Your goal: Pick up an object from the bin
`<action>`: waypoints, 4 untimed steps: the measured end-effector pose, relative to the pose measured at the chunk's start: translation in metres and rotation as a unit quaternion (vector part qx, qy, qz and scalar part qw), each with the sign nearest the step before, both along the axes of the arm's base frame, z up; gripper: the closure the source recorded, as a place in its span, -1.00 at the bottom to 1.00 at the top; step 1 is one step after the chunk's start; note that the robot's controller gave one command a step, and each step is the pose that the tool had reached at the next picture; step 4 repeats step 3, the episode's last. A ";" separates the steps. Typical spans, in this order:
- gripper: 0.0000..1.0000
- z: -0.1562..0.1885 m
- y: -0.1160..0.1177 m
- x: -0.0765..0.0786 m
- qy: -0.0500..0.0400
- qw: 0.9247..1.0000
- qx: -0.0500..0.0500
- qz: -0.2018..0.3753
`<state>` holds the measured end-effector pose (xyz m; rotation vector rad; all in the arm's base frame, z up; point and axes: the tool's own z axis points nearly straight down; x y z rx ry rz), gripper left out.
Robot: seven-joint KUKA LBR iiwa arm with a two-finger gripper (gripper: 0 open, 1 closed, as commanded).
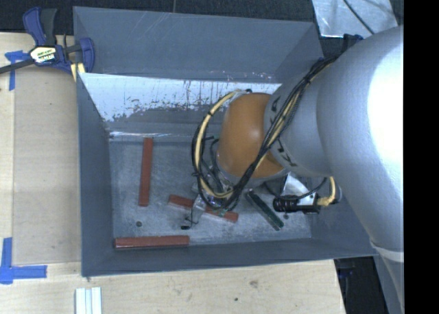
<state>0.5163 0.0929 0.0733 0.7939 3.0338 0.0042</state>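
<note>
My gripper (191, 215) reaches down under the arm's orange cover to the bin floor, just left of the middle. Its tip is at a short red-brown stick (180, 201) that lies slanted there, with the stick's right end (230, 216) showing on the other side. Whether the tip touches the stick I cannot tell. A dark green stick (265, 210) lies slanted just to the right, partly under the arm.
A long red-brown stick (145, 171) lies lengthwise on the left of the floor. Another (151, 241) runs along the front wall. A white object (295, 185) sits at the right, half hidden by the arm. A small dark speck (139, 223) lies at the front left.
</note>
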 end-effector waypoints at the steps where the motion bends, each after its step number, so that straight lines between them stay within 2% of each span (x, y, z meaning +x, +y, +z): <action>1: 1.00 -0.001 0.000 -0.001 0.001 1.000 0.000 -0.001; 2: 1.00 0.032 -0.001 0.000 0.001 1.000 0.000 0.000; 3: 1.00 0.131 -0.001 0.003 -0.002 1.000 0.000 0.001; 4: 1.00 0.131 -0.001 0.003 -0.002 1.000 0.000 0.001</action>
